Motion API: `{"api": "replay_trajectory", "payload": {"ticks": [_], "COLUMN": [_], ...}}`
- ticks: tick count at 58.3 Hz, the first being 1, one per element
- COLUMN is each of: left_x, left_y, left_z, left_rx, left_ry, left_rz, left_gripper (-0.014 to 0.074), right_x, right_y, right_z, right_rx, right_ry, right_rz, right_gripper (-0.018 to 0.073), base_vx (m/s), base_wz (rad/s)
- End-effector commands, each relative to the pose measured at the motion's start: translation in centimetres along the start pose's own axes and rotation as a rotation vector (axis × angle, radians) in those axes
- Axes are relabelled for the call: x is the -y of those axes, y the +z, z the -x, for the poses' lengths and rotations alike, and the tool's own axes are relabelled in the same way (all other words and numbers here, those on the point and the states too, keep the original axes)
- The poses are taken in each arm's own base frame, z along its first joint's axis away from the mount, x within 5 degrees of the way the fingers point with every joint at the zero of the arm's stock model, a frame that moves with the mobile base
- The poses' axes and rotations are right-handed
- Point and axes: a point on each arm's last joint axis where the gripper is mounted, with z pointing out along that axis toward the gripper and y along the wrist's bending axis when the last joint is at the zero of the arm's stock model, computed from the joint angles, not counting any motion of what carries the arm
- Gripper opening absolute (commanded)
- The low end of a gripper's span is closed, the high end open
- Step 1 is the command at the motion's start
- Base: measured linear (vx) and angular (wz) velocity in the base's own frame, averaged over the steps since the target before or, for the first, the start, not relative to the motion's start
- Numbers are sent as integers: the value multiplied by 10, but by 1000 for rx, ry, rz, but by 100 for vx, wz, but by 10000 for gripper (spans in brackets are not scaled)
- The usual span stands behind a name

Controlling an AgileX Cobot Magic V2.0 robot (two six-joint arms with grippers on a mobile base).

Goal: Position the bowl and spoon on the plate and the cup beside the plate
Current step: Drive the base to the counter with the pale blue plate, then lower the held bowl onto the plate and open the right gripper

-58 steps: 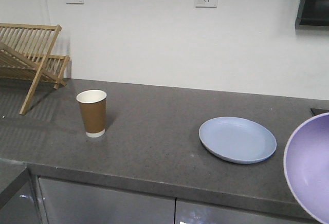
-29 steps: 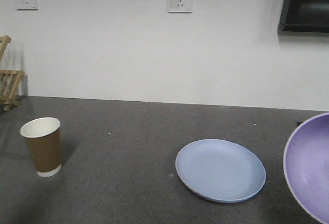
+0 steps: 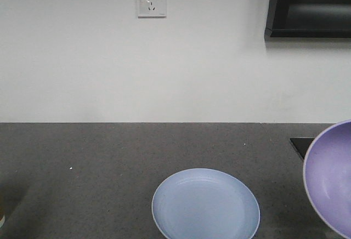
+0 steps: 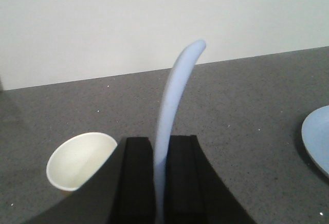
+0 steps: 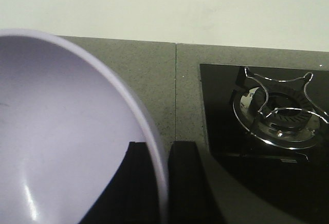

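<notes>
at the far left of the left wrist view, the cup (image 4: 81, 160) stands upright on the grey counter (image 4: 247, 106). its cream inside shows, and its right side is hidden behind the left gripper (image 4: 160, 149). that gripper's two black fingers (image 4: 138, 175) are pressed tight on the spoon (image 4: 174, 95) — the pale-blue handle rises from between them and curves up to a rounded tip against the white wall. the spoon's scoop end is out of sight.

in the front view the plate (image 3: 205, 206) lies flat on the counter, low in the middle of the frame, with its near rim cut off. above it on the wall is a white socket (image 3: 151, 1), and a dark cabinet (image 3: 310, 6) fills the upper right corner.

further right the bowl (image 3: 330, 178) is held tilted, its lavender inside facing the camera, and a strip of counter shows between it and the plate. the right wrist view shows the right gripper (image 5: 160, 157) clamped on the bowl's rim — one finger inside, one outside. right of it a gas burner (image 5: 277, 112) sits in a black hob.
</notes>
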Motion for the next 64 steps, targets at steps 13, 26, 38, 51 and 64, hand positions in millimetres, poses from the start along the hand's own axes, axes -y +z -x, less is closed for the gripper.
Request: {"api": "replay_trajectory", "payload": {"ticks": [13,26,38,51,64], "left_x": [-1,-1,-1,-1,-1], "left_y": [-4,-4,-4,-4,-4], "left_z": [16,16,16,16,16], "left_rx": [111,111,111,111,111], "left_ry": [-11,-11,-11,-11,-10], "left_rz": [4,4,4,4,4], "left_gripper": [-6,-6,-6,-6,-6], "right_x": [1,1,1,1,1], "right_y": [-8,-8,-8,-8,-8], "right_z": [16,16,16,16,16], "right_rx": [128,128,128,128,128], "right_ry": [-5,-5,-5,-5,-5], "right_rz": [-1,-1,-1,-1,-1], "right_gripper": [-9,-9,-9,-9,-9], "base_vx": [17,12,7,2,0], "base_wz": [-6,2,1,0,0]}}
